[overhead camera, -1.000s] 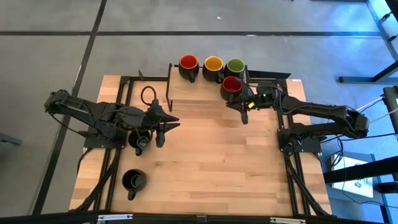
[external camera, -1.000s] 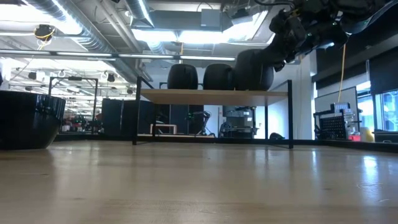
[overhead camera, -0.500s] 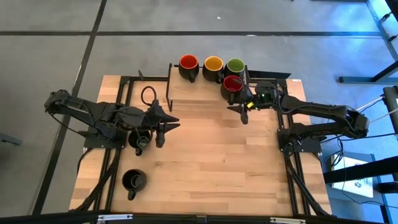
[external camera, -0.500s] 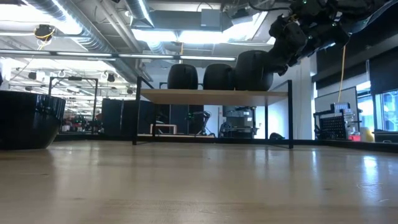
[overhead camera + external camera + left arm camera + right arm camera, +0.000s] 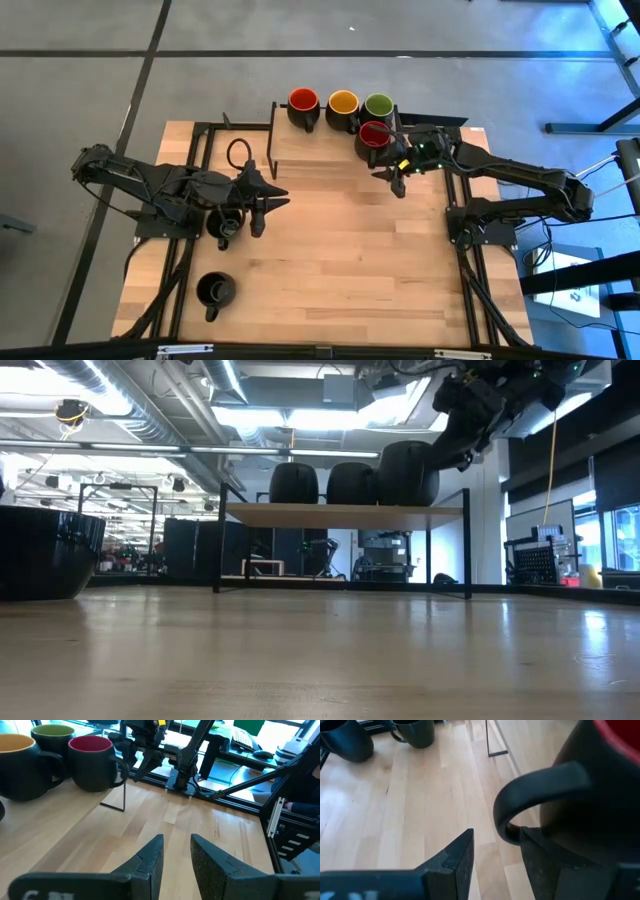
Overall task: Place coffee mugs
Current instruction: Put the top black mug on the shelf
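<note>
My right gripper (image 5: 398,176) sits just off the near right corner of the raised shelf (image 5: 300,150), right beside the red-lined mug (image 5: 373,137) that stands at that corner, in front of the green-lined mug (image 5: 379,107). My fingers (image 5: 451,862) are parted and grasp nothing: in the right wrist view the handle (image 5: 535,795) of the red-lined mug curves just ahead of them, with bare gap showing between the two tips (one tip lies close under the handle's lower end, though I cannot tell whether it touches). Along the back edge of the shelf stand three mugs in a row: another red-lined mug (image 5: 303,103), the yellow-orange mug (image 5: 343,105) and the green-lined one, all upright with their openings up. From table height the shelf shows as a thin board on dark legs with rounded black mug bodies on top, and my right arm (image 5: 480,400) hangs above its right end. My left gripper (image 5: 262,198) rests over the left part of the table (image 5: 340,260), its fingers (image 5: 150,857) spread apart and empty, with a black mug (image 5: 226,222) just beside it. A second black mug (image 5: 215,291) stands alone nearer the front left of the table, well apart from the shelf.
</note>
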